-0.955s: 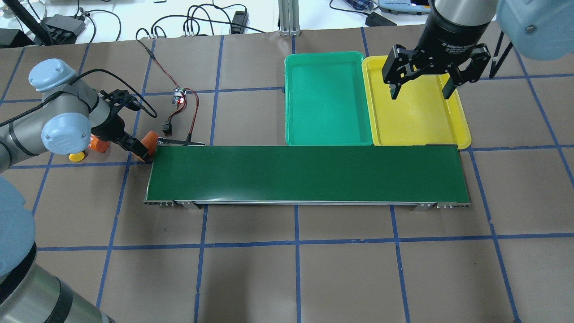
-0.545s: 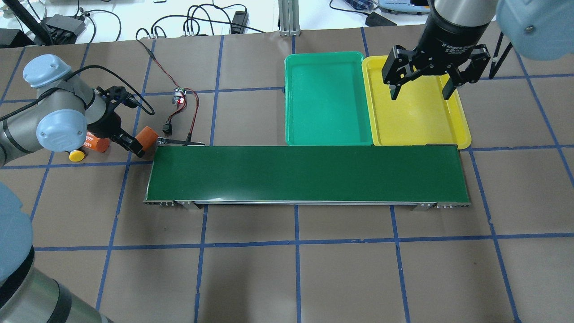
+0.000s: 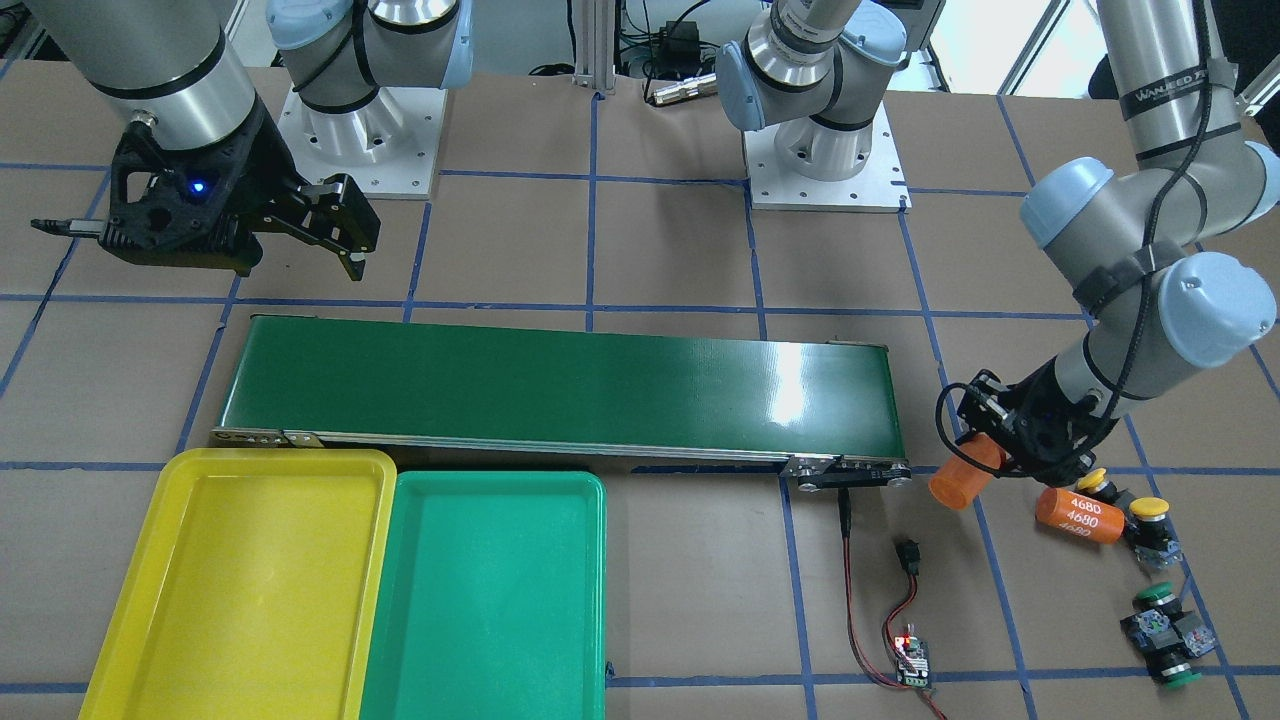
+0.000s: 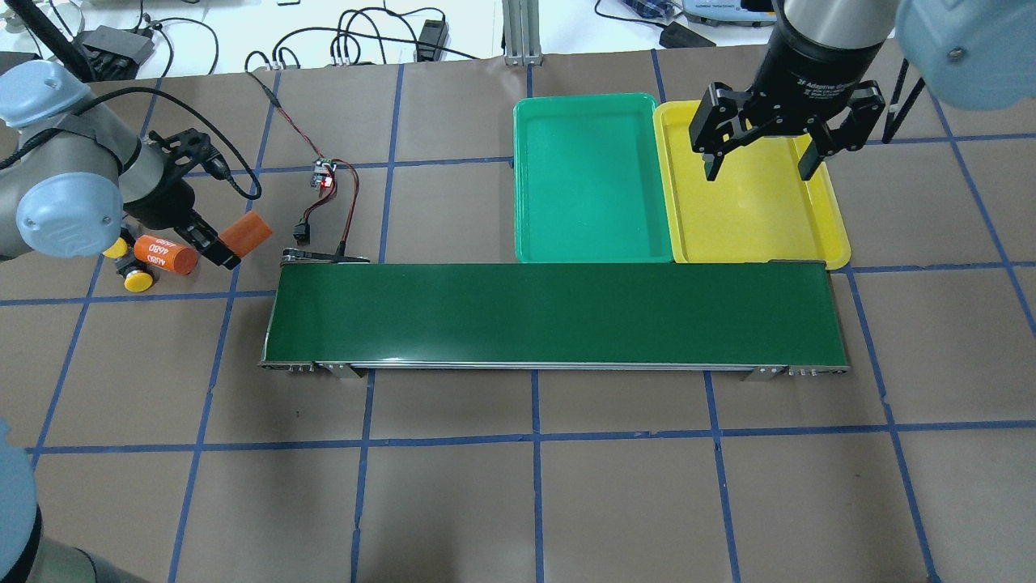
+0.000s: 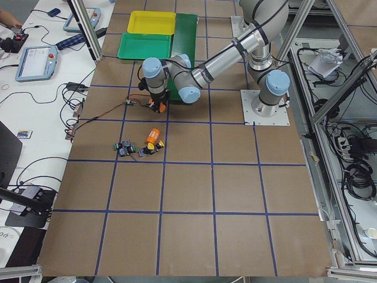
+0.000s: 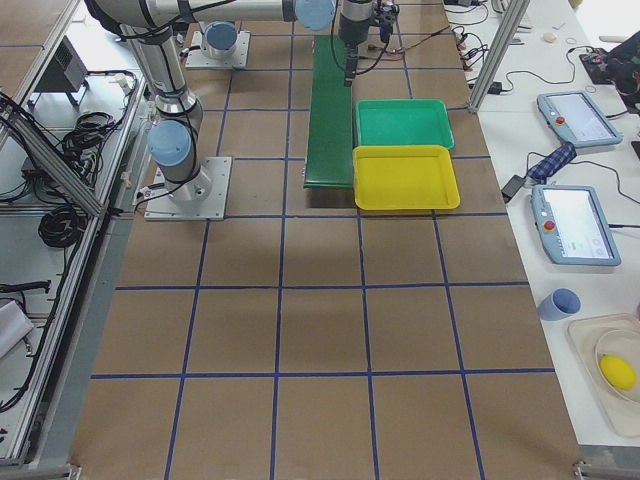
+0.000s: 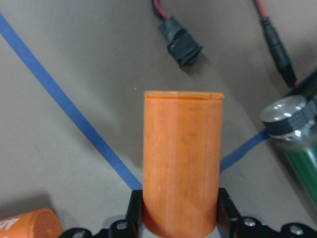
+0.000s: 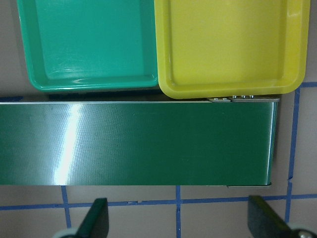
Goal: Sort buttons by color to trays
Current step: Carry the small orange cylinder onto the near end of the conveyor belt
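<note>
**Left gripper holds an orange cylinder, not a button**

The left gripper (image 3: 985, 462) is clamped on a plain orange cylinder (image 3: 958, 485), which juts out past its fingertips near the left end of the conveyor belt (image 4: 550, 312). The cylinder is part of the work. I judge it is being carried to the belt.

All 4 buttons lie on the table just beyond it. The 2 yellow-capped buttons (image 3: 1150, 510) sit beside the orange cylinder printed "4680" (image 3: 1080, 515), and the 2 green-capped buttons (image 3: 1158, 600) lie a little further out. None lies in a tray.

The right gripper (image 4: 758, 172) hovers with its fingers spread wide above the belt, beside the yellow tray (image 4: 838, 239). That tray touches the green tray (image 4: 595, 186) along the belt's far edge. The right gripper is probably stationed there to take whatever the belt delivers.
</note>
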You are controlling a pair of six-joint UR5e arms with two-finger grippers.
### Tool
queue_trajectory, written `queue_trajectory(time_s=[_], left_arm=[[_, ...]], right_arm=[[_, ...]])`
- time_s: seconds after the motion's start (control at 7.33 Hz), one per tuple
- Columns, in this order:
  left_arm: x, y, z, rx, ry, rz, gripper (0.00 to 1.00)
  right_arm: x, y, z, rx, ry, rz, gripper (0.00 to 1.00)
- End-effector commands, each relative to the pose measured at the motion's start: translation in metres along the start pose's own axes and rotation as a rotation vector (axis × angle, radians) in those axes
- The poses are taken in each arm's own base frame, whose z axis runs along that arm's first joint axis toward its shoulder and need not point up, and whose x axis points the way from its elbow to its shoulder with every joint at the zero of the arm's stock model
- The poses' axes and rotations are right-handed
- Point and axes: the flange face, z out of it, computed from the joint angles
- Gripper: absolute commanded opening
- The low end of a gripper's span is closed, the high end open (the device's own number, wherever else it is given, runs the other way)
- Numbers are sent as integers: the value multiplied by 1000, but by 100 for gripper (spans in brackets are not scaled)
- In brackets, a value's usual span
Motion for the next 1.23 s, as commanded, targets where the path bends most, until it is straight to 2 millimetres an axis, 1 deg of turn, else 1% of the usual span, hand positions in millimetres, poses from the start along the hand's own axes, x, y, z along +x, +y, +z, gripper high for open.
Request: queue_trajectory(time_s=[0.0, 0.14, 0.27, 0.41, 0.55, 0.68, 0.95, 1.09], left_arm=[[75, 17, -19, 5, 1, 276, 0], [106, 19, -14, 25, 7, 354, 0], [131, 2, -19, 80, 4, 463, 0], [152, -12, -15, 75, 15, 516, 0], [160, -23, -1, 71, 23, 542, 0], [150, -28, 7, 83, -9, 546, 0], [148, -32, 17, 74, 2, 557, 0], [148, -32, 22, 78, 16, 548, 26]], right_arm=[[0, 0, 0, 1, 0, 0, 100], [0, 0, 0, 0, 0, 0, 100], [0, 0, 0, 1, 0, 0, 100], [0, 0, 0, 0, 0, 0, 100], [0, 0, 0, 1, 0, 0, 100], [0, 0, 0, 0, 0, 0, 100], [0, 0, 0, 0, 0, 0, 100], [0, 0, 0, 0, 0, 0, 100]])
